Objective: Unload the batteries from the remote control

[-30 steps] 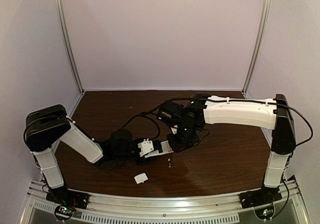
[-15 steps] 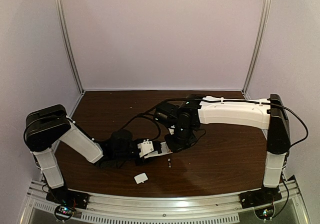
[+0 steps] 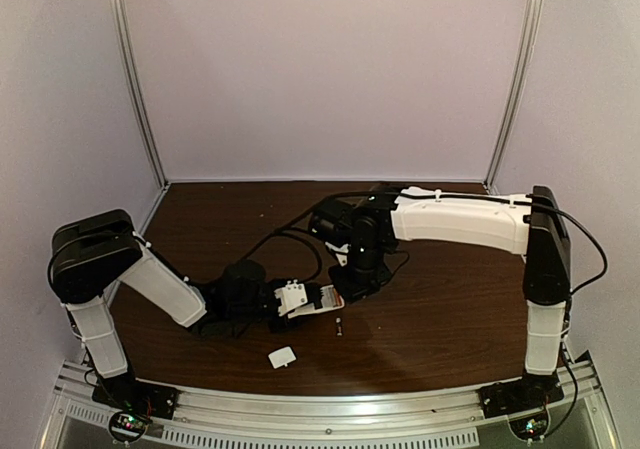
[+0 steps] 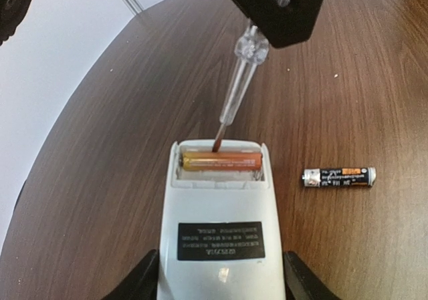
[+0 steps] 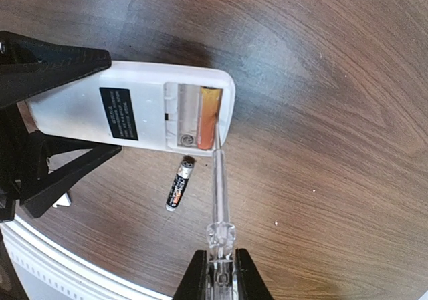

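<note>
my left gripper (image 4: pixel 221 283) clamps the flat white plastic remote (image 4: pixel 221 210), lower centre — right gripper (image 5: pixel 219 276) clenched on a slim clear screwdriver (image 5: pixel 219 186).

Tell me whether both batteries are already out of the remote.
No: one orange battery sits in the remote control's compartment; the dark battery lies on the table.

- Top view: soft, even, rather dim light from overhead. The pale walls take a lilac tinge, faint shadows lie under the arms on the dark desk (image 3: pixel 450 309), and small things lack detail.
- Left wrist view: bright and sharp on the remote control (image 4: pixel 221 206). The desk edge bows at the left of the frame.
- Right wrist view: a pale sheen on the wood and a dark shadow beside the remote control. The clear screwdriver (image 5: pixel 219 200) handle glints.
</note>
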Robot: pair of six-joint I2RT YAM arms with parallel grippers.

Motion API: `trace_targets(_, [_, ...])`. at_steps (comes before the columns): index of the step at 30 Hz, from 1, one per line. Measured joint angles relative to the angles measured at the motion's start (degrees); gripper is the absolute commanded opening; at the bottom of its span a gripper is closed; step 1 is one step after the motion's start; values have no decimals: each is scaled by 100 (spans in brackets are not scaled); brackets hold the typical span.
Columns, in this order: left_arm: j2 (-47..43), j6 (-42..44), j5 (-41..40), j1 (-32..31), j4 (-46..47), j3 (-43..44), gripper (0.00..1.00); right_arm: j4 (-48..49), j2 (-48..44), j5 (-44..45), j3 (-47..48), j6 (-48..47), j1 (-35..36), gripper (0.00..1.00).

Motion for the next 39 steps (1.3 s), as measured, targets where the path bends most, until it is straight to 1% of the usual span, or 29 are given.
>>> trace_targets(12, [55,33,26,0,-105,2,0,-4,409,-289,223,-101,-107,0])
trace_targets(23, [61,35,22,0,-103,2,0,-26,431,-581,245,-319,-216,0])
trace_targets(28, [66,31,15,4,-107,2,0,116,339,-1119,17,-610,-466,0])
trace_targets(35, [66,33,13,4,-107,2,0,610,92,-2153,-577,-992,-992,0])
trace_targets(39, [68,31,-9,7,-107,2,0,728,83,-2485,-697,-1134,-1145,0])
